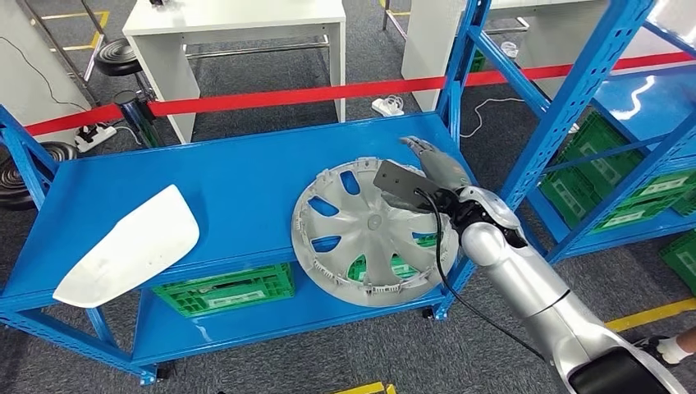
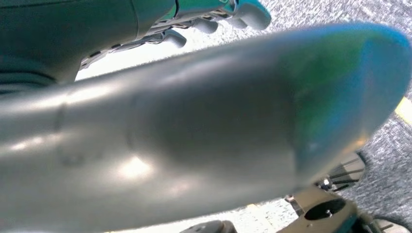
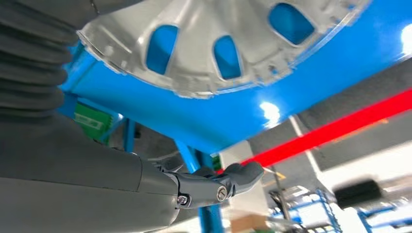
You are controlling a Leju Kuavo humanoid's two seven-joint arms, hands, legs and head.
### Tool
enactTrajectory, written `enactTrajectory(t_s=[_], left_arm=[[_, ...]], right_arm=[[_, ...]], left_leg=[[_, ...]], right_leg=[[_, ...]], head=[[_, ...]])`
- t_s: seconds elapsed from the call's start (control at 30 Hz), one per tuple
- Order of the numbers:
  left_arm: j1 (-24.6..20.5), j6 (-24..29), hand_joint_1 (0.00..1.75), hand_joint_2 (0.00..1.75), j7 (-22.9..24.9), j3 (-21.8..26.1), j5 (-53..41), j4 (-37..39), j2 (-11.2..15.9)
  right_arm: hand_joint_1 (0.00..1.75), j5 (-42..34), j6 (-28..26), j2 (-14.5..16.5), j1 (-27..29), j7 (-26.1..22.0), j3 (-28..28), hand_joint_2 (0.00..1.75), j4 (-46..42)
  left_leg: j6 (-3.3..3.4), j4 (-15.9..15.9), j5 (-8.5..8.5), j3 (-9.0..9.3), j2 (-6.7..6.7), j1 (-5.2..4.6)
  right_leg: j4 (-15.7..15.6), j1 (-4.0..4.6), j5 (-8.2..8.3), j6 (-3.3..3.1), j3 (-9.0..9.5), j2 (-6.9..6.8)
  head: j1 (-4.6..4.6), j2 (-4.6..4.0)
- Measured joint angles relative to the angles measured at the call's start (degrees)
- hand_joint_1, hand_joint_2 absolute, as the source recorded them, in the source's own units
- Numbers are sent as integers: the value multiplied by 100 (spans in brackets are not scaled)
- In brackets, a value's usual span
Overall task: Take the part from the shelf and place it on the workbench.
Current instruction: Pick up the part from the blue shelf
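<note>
A silver hubcap (image 1: 369, 234) lies flat on the blue shelf (image 1: 238, 176) at its right end, its front rim overhanging the shelf edge. My right hand (image 1: 431, 168) reaches in over the hubcap's far right rim, fingers stretched toward the shelf's back corner. In the right wrist view the hubcap (image 3: 204, 43) sits beyond the thumb (image 3: 233, 179), which stands clear of it with nothing held. A white curved part (image 1: 131, 246) rests at the shelf's left front. My left hand (image 2: 209, 19) hangs down with loose fingers holding nothing.
Green crates (image 1: 226, 289) fill the lower shelf. A second blue rack (image 1: 566, 107) with green crates (image 1: 607, 176) stands close on the right. Red barrier tape (image 1: 287, 96) runs behind the shelf, with white tables (image 1: 238, 25) beyond. A person's shoe (image 1: 677, 349) is at the lower right.
</note>
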Motion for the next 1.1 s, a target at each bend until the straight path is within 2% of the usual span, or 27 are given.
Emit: enactTrajectory(t_s=[0.07,0.1,0.13,0.17,0.2,0.23,0.27,0.3,0.33,0.4,0.43,0.5,0.53,0.6,0.63,0.67,0.7,0.77,0.8,0.83,0.87,0.9,0.93,1.03,1.1], left_arm=[[7,48,0,0,2,3,6,0,-4],[11,78,0,0,12,4,7,0,-6],[16,103,0,0,22,5,6,0,-14],[18,119,0,0,33,6,5,0,-26],[18,124,0,0,38,5,5,0,-42],[18,127,0,0,40,5,4,0,-57],[17,131,0,0,43,6,4,0,-60],[16,136,0,0,44,7,4,-1,-61],[18,142,0,0,46,7,4,-1,-57],[25,151,0,0,49,8,2,-1,-57],[27,152,0,0,50,7,-2,0,-58],[11,151,0,0,55,6,-12,-1,-61],[2,150,0,0,59,5,-17,-2,-63],[-3,142,0,0,67,5,-24,-1,-64],[2,137,0,0,69,5,-26,-1,-64],[7,133,0,0,70,6,-26,0,-64],[9,131,0,0,70,6,-26,0,-64],[5,131,0,0,71,5,-26,1,-60],[1,131,0,0,72,6,-26,1,-57],[-2,133,0,0,74,6,-26,1,-55],[-3,135,0,0,78,6,-26,2,-54],[-3,138,0,0,81,6,-26,2,-56],[-2,140,0,0,85,6,-25,1,-61],[-22,146,0,0,92,6,-26,-1,-80],[-38,148,0,0,97,7,-32,-2,-86]], right_arm=[[0,5,15,5,-44,-4,19,0,4],[0,6,22,6,-49,-4,26,0,10],[0,6,28,6,-45,-5,33,0,17],[0,6,32,6,-44,-7,40,0,24],[0,6,33,6,-49,-9,46,0,30],[0,6,33,6,-58,-11,50,0,32],[0,5,33,7,-67,-14,54,0,37],[0,5,34,7,-73,-14,57,0,42],[0,5,35,8,-68,-14,62,0,49],[0,6,36,8,-55,-14,71,0,58],[0,6,35,8,-51,-16,73,0,59],[0,6,33,8,-68,-24,75,0,58],[0,6,33,8,-72,-26,76,0,58],[0,6,34,8,-56,-26,81,0,58],[0,6,34,10,-40,-25,86,0,59],[0,6,34,12,-27,-22,92,0,59],[0,6,34,15,-21,-21,98,0,59],[0,11,35,34,-31,-20,109,0,61],[0,15,40,50,-42,-20,122,0,64],[0,20,50,66,-50,-20,138,0,70],[0,26,63,82,-54,-22,157,0,78],[0,31,80,101,-60,-24,180,0,86],[0,36,96,116,-68,-27,201,0,95],[0,40,151,175,-184,-55,293,0,159],[0,35,188,226,-274,-71,371,0,227]], left_leg=[[4,-2,5,4,8,8],[-3,2,1,1,11,11],[-16,9,-5,1,12,16],[-37,22,-17,3,12,28],[-71,46,-37,6,10,50],[-119,81,-67,7,8,71],[-172,119,-94,4,6,89],[-227,147,-118,-8,4,95],[-278,159,-139,-17,5,88],[-361,164,-141,-9,5,78],[-393,183,-149,-6,9,81],[-433,424,-247,-116,28,89],[-443,707,-362,-274,37,87],[-439,1426,-613,-710,41,77],[-424,1666,-654,-887,41,69],[-400,1714,-591,-973,40,57],[-363,1543,-417,-947,40,41],[-253,823,48,-693,40,-14],[-201,499,140,-581,40,-44],[-161,299,185,-501,41,-70],[-139,240,153,-475,40,-89],[-130,198,147,-449,37,-98],[-149,168,215,-412,32,-93],[-205,59,278,-343,11,-66],[-172,58,253,-338,5,-72]], right_leg=[[682,-14,-382,24,-363,-4],[1014,-25,-521,35,-538,-5],[1201,-39,-569,46,-646,-5],[1158,-56,-496,61,-640,-6],[886,-77,-321,78,-520,-8],[477,-98,-122,102,-337,-10],[117,-99,-8,110,-184,-2],[-125,-93,32,80,-79,0],[-222,-85,32,26,-42,6],[-202,-71,25,-123,-35,11],[-207,-75,55,-172,-12,15],[-222,-75,41,-240,51,17],[-229,-68,24,-269,77,14],[-230,-34,-18,-324,113,12],[-230,-13,-43,-347,137,13],[-230,8,-71,-363,169,16],[-230,28,-103,-373,213,19],[-233,54,-169,-374,304,21],[-236,59,-193,-364,328,24],[-239,57,-213,-342,334,27],[-244,53,-227,-312,334,30],[-267,47,-235,-279,341,32],[-284,52,-229,-259,361,30],[-344,78,-163,-312,425,20],[-418,78,-191,-335,470,14]], head=[[18,0],[20,0],[20,0],[20,0],[20,0],[21,0],[26,0],[33,0],[38,0],[39,0],[36,0],[19,0],[10,0],[0,0],[-1,0],[-2,0],[-1,0],[3,0],[4,0],[3,0],[1,0],[-6,0],[-9,0],[4,0],[11,0]])
